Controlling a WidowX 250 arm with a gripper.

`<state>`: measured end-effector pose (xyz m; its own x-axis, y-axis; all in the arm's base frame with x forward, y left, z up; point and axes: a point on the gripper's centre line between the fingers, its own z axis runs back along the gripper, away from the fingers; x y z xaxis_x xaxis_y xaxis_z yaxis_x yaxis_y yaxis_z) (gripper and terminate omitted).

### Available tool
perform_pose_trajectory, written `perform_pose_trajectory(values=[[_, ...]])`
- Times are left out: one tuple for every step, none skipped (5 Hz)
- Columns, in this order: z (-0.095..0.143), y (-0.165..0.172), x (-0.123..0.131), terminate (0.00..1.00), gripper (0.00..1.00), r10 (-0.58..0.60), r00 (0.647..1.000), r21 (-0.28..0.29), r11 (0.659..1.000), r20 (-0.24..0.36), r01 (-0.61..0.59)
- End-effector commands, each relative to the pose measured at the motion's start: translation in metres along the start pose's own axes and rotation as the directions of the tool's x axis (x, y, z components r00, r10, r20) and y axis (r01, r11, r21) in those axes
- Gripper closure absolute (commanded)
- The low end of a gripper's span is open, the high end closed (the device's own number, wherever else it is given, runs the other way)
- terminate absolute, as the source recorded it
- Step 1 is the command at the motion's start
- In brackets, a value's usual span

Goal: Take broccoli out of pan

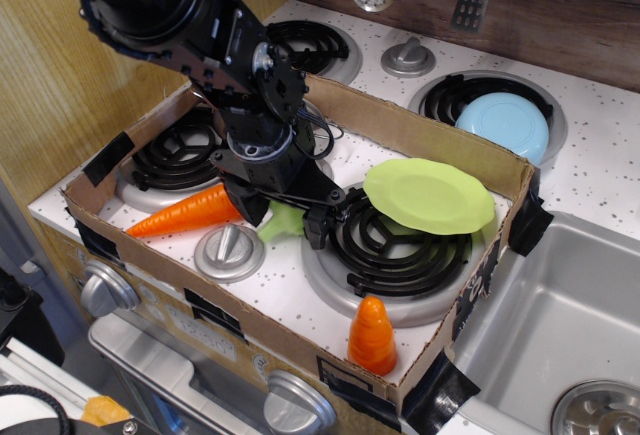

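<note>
The light-green broccoli [283,223] sits between my gripper's [285,220] two black fingers, low on the white stove top between the left and right front burners. The jaws are closed on it, and its underside looks to be at or just above the surface. The steel pan is almost fully hidden behind my arm, at the back of the left burner. Only a thin wire handle [324,139] shows by the wrist.
An orange carrot [185,213] lies just left of the gripper. A silver knob [229,252] is in front of it. A lime-green plate [428,195] rests on the right burner, and an orange cone [372,335] stands near the front cardboard wall [300,340]. A blue plate [502,125] and the sink [560,315] lie outside the box.
</note>
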<state>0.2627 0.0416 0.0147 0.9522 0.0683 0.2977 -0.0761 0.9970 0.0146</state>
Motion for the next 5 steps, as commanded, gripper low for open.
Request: perform_pose_trajectory(values=[[0.023, -0.005, 0.02, 0.0, 0.0, -0.024, 1.0, 0.029, 0.999, -0.002, 0.024], [0.055, -0.009, 0.034, 0.0, 0.0, -0.029, 0.999, 0.101, 0.994, -0.046, 0.033], [0.094, -0.014, 0.053, 0.0, 0.0, -0.04, 0.995, 0.189, 0.98, -0.093, 0.057], [0.117, -0.016, 0.067, 0.0, 0.0, -0.064, 0.988, 0.21, 0.973, -0.14, 0.093], [0.118, -0.016, 0.074, 0.0, 0.0, -0.128, 0.982, 0.162, 0.975, -0.139, 0.15]])
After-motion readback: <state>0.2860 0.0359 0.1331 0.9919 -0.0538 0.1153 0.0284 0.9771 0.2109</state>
